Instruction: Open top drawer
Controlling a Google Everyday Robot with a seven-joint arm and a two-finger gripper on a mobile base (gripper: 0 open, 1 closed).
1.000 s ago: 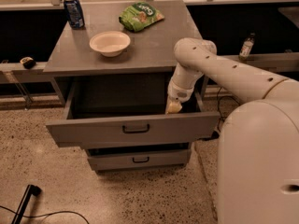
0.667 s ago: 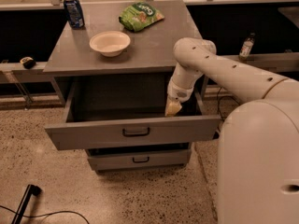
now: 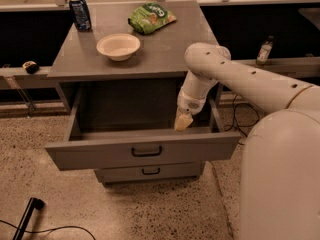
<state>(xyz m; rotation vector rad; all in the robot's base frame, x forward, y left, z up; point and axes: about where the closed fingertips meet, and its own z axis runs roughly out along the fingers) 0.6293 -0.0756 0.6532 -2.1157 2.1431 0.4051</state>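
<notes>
Top drawer (image 3: 85,156) is seen pulled well out of the grey cabinet (image 3: 165,54), low of frame centre. The tall flat front is faced toward the camera, and the black loop handle (image 3: 146,151) is set at its middle. The deep box is exposed from above.

Gripper (image 3: 183,122) is held inside the open box, at 1 o'clock from the handle, with its tip pointed down just behind the front panel. Contact with the panel cannot be told. It is shut, and whether anything is gripped cannot be told either. The white arm (image 3: 235,76) is routed in from 3 o'clock.

A shorter drawer (image 3: 170,172) is set back beneath, at 6 o'clock.

On the cabinet top a cream bowl (image 3: 118,46) is placed at 11 o'clock from the handle. A green bag (image 3: 151,17) is placed at 12 o'clock, further back, and a blue can (image 3: 80,14) at the back-left corner.

A bottle (image 3: 265,49) is stood on the ledge at 2 o'clock. A black tool (image 3: 27,218) is laid on the speckled floor (image 3: 150,209) at 8 o'clock.
</notes>
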